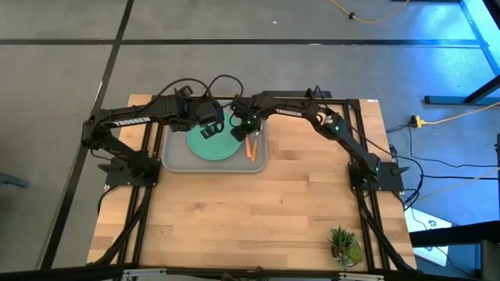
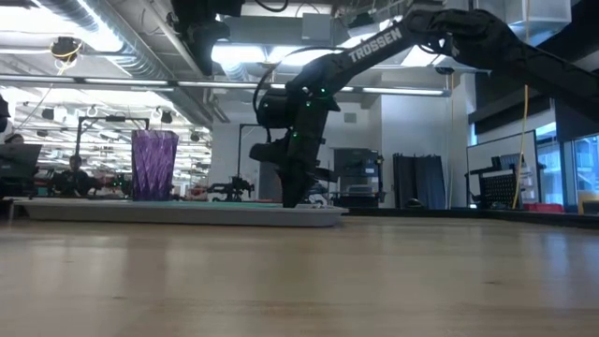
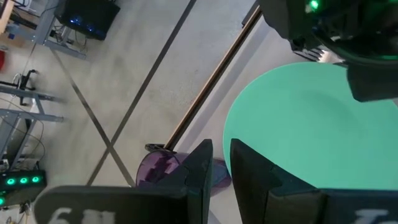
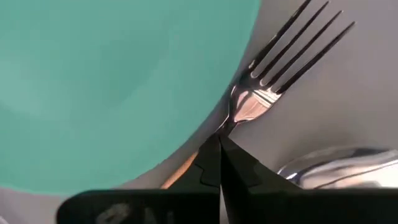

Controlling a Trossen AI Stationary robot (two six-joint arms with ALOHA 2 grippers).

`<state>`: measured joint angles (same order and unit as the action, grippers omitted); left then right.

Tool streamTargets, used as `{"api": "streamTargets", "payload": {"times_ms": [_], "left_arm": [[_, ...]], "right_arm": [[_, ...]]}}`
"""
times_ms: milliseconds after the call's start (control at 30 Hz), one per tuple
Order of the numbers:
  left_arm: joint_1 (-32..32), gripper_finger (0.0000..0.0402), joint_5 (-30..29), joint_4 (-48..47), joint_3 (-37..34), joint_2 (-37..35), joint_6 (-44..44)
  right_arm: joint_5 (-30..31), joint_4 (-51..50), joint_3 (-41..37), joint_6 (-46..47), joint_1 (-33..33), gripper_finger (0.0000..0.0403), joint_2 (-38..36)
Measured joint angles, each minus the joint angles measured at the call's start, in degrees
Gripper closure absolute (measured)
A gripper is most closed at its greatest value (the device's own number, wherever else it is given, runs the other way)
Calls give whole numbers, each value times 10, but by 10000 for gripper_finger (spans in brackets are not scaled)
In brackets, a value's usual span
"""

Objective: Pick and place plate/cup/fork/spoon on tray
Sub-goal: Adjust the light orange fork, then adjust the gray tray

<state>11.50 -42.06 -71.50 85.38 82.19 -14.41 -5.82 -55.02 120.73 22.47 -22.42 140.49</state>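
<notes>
**Fork set down beside the plate, fingers pinched on its handle**

The right gripper's [image 4: 219,163] fingers are pressed together on the slim fork [image 4: 283,68] with silver tines and a long orange handle, gripping it at the neck where metal meets handle. The fork lies on the large flat grey rectangular tray [image 1: 173,160], its tines pointing away from the wrist, right against the edge of the flat round teal-green plate [image 1: 215,144]. The silver oval bowl of the orange-handled spoon [image 4: 336,168] rests just beside the fork, also on the tray. The small translucent purple tumbler [image 2: 153,165] stands upright at the tray's far-left side in the low view.

By the look of it, plate, cup and spoon are already placed, and the fork is the last piece, at the point of release. The next move calls for the fingers to part and the wrist to lift straight up, without dragging the fork onto the plate's rim or nudging the spoon.

The right arm reaches across from its base at the table's right edge, wrist bent steeply down over the tray. The left gripper [image 3: 221,168] hovers above the plate's left part near the cup, fingers narrowly apart and holding nothing.
</notes>
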Motion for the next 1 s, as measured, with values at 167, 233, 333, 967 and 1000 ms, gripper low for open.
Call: {"api": "streamTargets", "payload": {"times_ms": [167, 233, 333, 967, 1000], "left_arm": [[0, 351, 0, 0, 0, 0, 0], [0, 351, 0, 0, 0, 0, 0], [0, 351, 0, 0, 0, 0, 0], [4, 351, 159, -106, -30, -5, -15], [4, 353, 170, -107, -45, -11, -17]], "right_arm": [[1, -9, 1, 0, 9, 403, 2], [25, -9, 1, -2, 13, 403, 3], [45, -21, 8, -2, 14, 403, 0], [42, -199, 58, -105, 20, 402, -18], [42, -209, 58, -112, 20, 402, -18]]}}
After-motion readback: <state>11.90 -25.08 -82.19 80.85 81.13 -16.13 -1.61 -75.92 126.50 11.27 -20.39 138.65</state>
